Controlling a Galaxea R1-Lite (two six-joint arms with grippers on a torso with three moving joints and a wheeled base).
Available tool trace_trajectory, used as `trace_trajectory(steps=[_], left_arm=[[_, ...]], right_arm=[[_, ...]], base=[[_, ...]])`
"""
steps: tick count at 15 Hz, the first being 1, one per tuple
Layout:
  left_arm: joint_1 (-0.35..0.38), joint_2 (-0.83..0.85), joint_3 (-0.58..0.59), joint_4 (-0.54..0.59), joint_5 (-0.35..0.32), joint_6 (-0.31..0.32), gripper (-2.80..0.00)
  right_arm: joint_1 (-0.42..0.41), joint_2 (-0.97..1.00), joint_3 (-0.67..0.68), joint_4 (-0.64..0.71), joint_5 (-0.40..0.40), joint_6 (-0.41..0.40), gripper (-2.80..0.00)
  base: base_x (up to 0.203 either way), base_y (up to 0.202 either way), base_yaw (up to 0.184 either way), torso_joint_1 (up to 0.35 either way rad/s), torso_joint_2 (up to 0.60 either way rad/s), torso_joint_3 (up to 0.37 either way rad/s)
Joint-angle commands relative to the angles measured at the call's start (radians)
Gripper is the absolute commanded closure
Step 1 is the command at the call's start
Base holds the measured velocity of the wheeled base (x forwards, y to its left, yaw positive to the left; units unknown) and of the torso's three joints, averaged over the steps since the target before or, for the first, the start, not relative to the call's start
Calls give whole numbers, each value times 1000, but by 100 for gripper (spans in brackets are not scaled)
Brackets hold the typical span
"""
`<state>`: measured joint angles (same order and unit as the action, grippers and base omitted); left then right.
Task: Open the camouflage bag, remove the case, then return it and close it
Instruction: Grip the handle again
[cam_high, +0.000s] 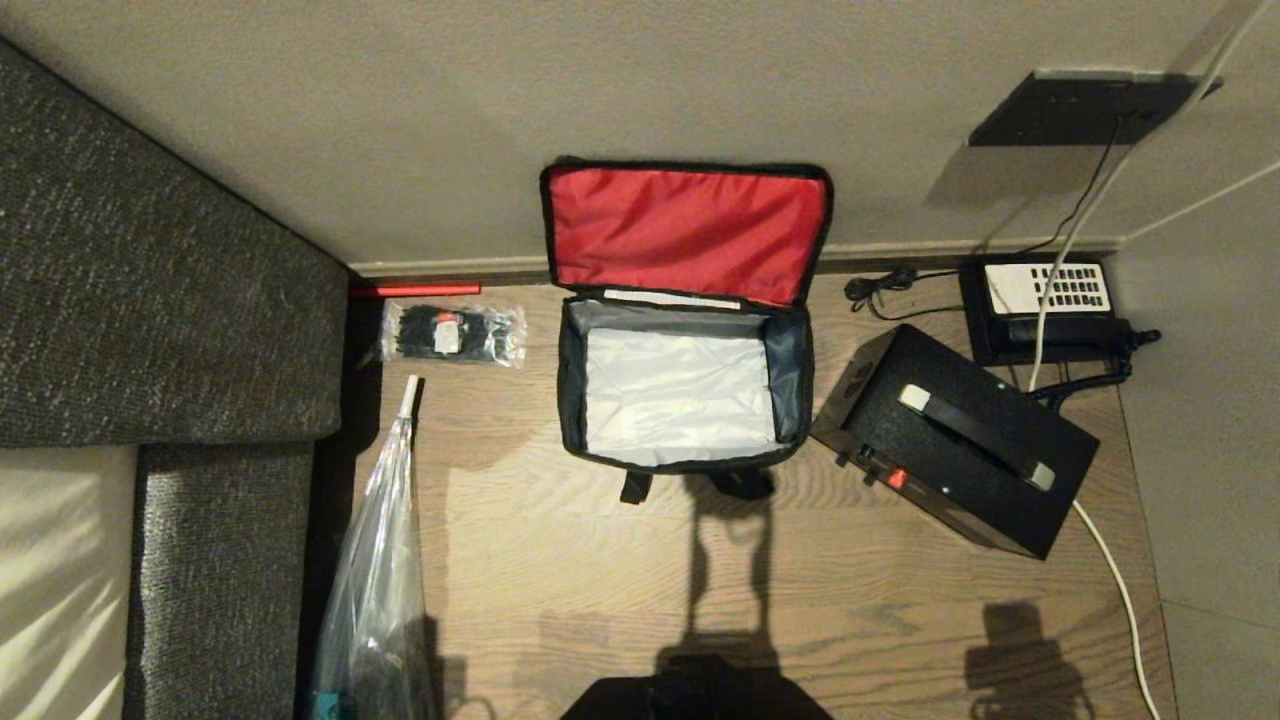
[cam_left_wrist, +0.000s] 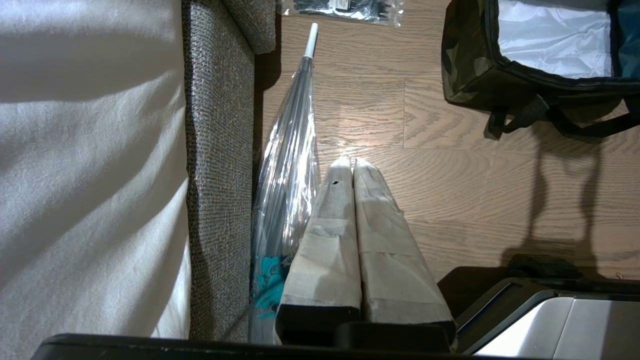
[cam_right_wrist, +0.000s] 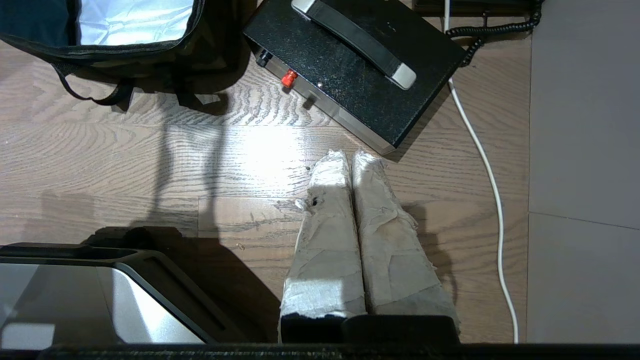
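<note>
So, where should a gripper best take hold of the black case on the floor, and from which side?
Grip the case by its carry handle, coming from above. The case lies flat beside the open camouflage bag with the handle facing up and slightly raised, so fingers could probably close across it. The flat body looks too wide to pinch.

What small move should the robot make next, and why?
Probably bring the right claw toward the case and open it to grasp the handle. The camouflage bag stands open and empty with its lid up, and the case lies on the floor beside it, so it must go back in. Both claws are shut and hold nothing; the left claw hangs farther away.
</note>
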<state>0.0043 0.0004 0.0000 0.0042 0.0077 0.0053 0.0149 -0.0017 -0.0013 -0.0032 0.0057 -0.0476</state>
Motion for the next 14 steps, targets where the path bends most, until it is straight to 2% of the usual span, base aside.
trace_trajectory(steps=[1,4,7,9,12,13,14], left_arm=[[0,-2,3,0,0,-1,0],[0,-2,3,-1,0,-1,0],[0,-2,3,-1,0,1,0],[0,-2,3,-1,0,-1,0],[0,-2,3,-1,0,0,0],[0,-2,3,-1,0,-2,0],[0,-2,3,-1,0,2,0]], right_arm=[[0,-1,-1,2,0,0,0],[0,-1,-18,37,0,0,0],[0,-1,-173,144,-4,6,0],[0,0,-343,329,-3,7,0],[0,3,-504,725,42,7,0],[0,3,-532,782,68,8,0],[0,8,-552,780,77,6,0]], base=[[0,0,0,0,0,0],[0,0,0,0,0,0],[0,0,0,0,0,0],[0,0,0,0,0,0],[0,0,0,0,0,0],[0,0,0,0,0,0],[0,0,0,0,0,0]])
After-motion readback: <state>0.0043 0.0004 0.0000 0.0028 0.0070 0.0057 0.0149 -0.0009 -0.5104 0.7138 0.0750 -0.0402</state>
